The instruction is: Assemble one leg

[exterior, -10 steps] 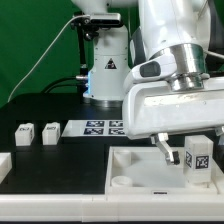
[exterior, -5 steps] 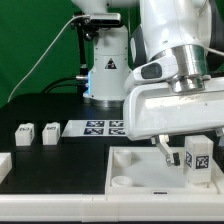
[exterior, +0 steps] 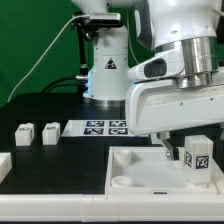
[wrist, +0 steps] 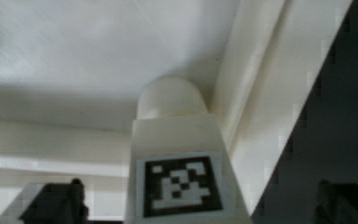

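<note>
You will find the jaws spread wide and empty, the leg [wrist: 179, 150] centred between their fingers [wrist: 55, 203], long axis vertical, standing at the white tray piece's [exterior: 125, 165] 3 o'clock end in the exterior view.

- We take this for a robotics lab bench, not a home or a shop
- We see a large white robot arm [exterior: 175, 70] over a black table [exterior: 40, 105], and its base [exterior: 106, 75] bears a warning triangle sticker
- We see a plain green backdrop [exterior: 30, 40] behind, with a thin cable [exterior: 40, 58] hanging across it
- We find square black-and-white tags on the marker board [exterior: 100, 127] and on the small white legs [exterior: 23, 134]
</note>
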Tool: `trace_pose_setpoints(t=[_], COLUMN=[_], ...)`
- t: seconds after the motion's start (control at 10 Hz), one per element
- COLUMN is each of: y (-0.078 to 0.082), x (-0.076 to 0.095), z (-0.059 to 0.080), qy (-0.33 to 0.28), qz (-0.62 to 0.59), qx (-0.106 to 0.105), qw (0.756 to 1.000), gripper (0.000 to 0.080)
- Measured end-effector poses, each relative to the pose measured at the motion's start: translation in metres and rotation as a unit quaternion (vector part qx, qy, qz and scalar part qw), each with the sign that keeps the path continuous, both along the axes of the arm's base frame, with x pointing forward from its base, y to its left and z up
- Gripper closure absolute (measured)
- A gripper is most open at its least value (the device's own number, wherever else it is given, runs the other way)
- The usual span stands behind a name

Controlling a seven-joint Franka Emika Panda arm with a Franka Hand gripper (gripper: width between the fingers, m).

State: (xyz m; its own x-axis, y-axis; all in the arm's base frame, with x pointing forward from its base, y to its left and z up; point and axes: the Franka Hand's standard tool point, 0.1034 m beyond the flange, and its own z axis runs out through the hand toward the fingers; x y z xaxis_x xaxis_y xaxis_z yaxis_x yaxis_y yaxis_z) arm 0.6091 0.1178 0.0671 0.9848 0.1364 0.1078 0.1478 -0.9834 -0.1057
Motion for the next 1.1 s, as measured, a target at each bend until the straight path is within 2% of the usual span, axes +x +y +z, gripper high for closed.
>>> trace_pose_setpoints(t=[0.1,0.2,0.5,0.7,0.8,0.9,1.0,1.1], y=[0.001,0.001,-0.002,-0.005,-0.004,-0.003,-0.003,-0.004], x=[0.005,0.014,0.024,0.026,0.025,0.025,0.025,0.025], z=[0.008,0.012,0.020,0.018,0.017,0.017,0.015,0.015], qy=[0.039,0.033,0.033,0.027,0.027,0.023,0.022,0.022], qz=[0.004,0.002,0.002,0.005,0.006,0.013,0.017,0.017], qx=[0.000,0.001,0.001,0.000,0.000,0.000,-0.001,-0.001], qw=[0.999,0.999,0.999,1.000,1.000,1.000,1.000,1.000], gripper=[0.0150,0.0150,0.0150,0.0150,0.0275,0.0275,0.0414,0.0505])
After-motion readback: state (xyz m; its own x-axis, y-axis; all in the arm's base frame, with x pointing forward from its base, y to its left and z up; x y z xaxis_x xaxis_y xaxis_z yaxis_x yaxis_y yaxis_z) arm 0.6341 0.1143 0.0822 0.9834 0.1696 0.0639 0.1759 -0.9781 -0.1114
